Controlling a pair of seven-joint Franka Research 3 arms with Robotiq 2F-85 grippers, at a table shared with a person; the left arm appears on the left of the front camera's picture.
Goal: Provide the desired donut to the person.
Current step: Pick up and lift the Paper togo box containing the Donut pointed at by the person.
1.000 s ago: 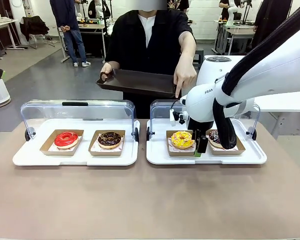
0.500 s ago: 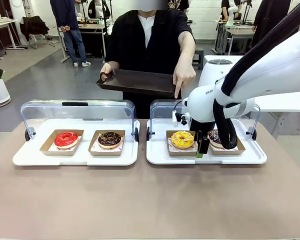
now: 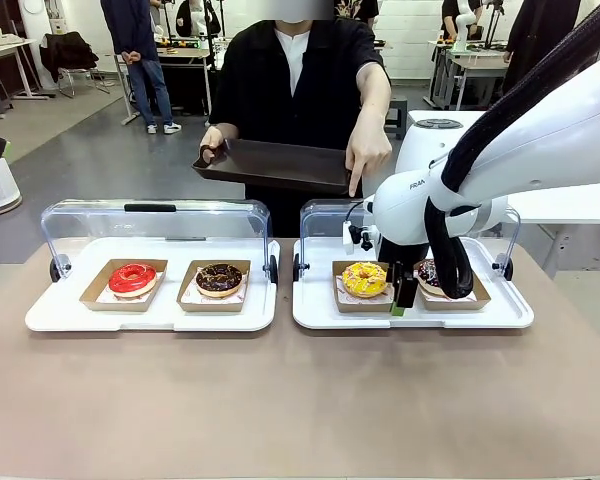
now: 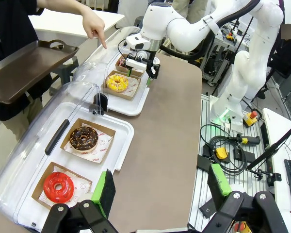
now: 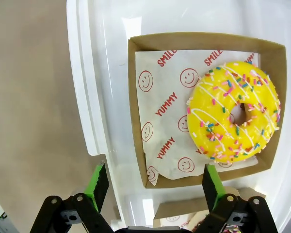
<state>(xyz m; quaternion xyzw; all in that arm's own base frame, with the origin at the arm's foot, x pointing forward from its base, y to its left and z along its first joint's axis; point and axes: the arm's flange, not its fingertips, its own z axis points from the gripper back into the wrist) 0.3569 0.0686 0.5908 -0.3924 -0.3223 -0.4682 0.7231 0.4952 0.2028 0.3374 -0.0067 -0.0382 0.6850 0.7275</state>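
Over the beige surface (image 3: 280,400), my right end effector (image 5: 154,188) hangs spread wide and empty beside the yellow donut (image 5: 211,121) in its box (image 5: 132,107). If I come down off-centre, a green pad (image 5: 98,184) could dent the icing or snag the paper liner (image 5: 165,82), dragging the box. Icing glossy, sprinkled; liner thin, printed; box shallow brown cardboard; tray (image 5: 82,97) smooth white plastic.

White drizzle, multicolour sprinkles on yellow donut (image 5: 235,112). Plain glossy red donut (image 3: 132,278); brown donut (image 3: 219,279), light specks. Kraft-brown boxes (image 5: 203,41), white liner (image 5: 167,104) with red smileys and lettering. White trays (image 3: 150,318), tan worktop (image 3: 280,400), dark brown serving tray (image 3: 275,165). Black right pincer (image 5: 154,184), green pads (image 5: 98,180).
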